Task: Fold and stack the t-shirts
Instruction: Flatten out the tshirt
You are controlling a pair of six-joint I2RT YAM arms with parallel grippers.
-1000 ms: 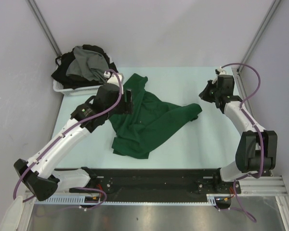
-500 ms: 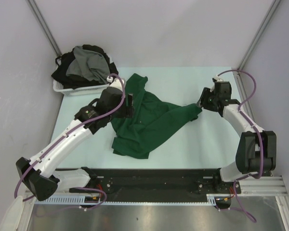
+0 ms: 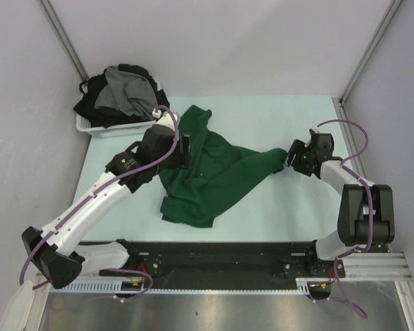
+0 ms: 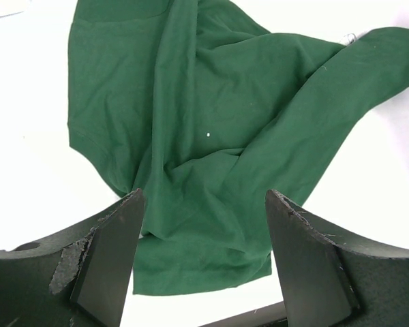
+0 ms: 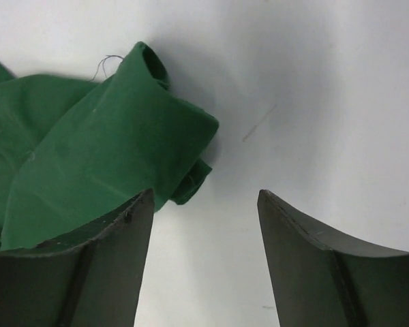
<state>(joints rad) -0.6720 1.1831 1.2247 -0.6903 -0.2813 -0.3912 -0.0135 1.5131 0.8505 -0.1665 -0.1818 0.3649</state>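
A dark green t-shirt [image 3: 214,172] lies crumpled and partly spread on the pale table, one sleeve reaching right. My left gripper [image 3: 185,148] hovers over the shirt's left part, open, with only green cloth [image 4: 211,136] below and between its fingers [image 4: 109,259]. My right gripper [image 3: 288,157] is low at the tip of the right sleeve [image 5: 116,150], open. Bare table shows between its jaws, and its left finger [image 5: 102,266] overlaps the sleeve's edge. A grey t-shirt [image 3: 124,89] and black t-shirts [image 3: 90,105] are heaped in the basket.
The white plastic basket [image 3: 90,129] stands at the table's back left corner. Grey walls close in the back and both sides. A black rail [image 3: 221,255] with the arm bases runs along the near edge. Bare table [image 3: 276,117] lies behind the shirt.
My right gripper has opened and come down and toward the shirt, from the back right to the sleeve tip. The left arm has hardly moved.
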